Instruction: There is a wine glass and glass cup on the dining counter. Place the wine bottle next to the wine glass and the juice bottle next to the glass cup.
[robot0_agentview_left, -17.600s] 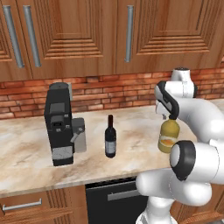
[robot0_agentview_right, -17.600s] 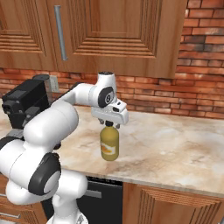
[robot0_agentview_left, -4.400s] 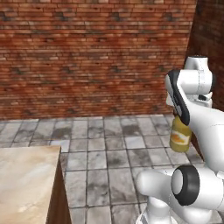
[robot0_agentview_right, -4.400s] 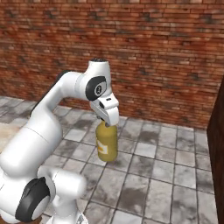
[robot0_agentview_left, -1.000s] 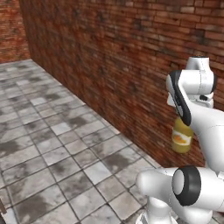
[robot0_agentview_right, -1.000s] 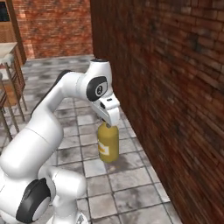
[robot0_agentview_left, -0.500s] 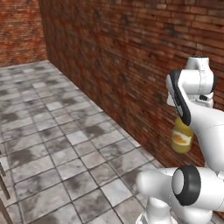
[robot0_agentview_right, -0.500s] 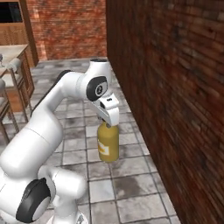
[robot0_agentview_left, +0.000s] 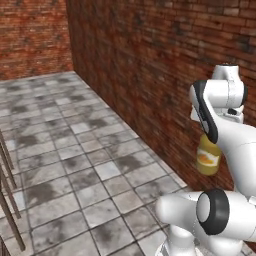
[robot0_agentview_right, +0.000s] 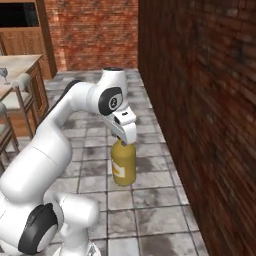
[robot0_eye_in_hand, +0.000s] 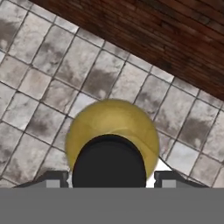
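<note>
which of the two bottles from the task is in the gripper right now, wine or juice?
The juice bottle: squat, yellow-orange, with an orange-and-white label, hanging upright by its top from the gripper above the tiled floor.

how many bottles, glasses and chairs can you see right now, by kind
juice bottle: 1, held in the pincer
wine glass: 1, on the dining counter
chairs: 2, beside that counter
total: 4
</note>
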